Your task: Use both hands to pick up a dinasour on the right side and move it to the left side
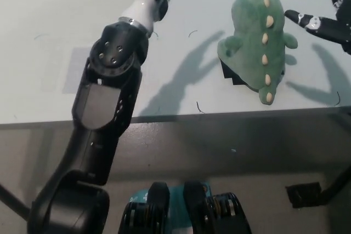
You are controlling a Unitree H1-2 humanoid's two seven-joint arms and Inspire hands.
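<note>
Green plush dinosaur (258, 42) lies on counter (55, 91), upper right; right hand (329, 15) spread beside it; left hand's state unseen.

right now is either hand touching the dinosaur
No, the right hand is open just beside the dinosaur and the left hand is out of frame.
</note>
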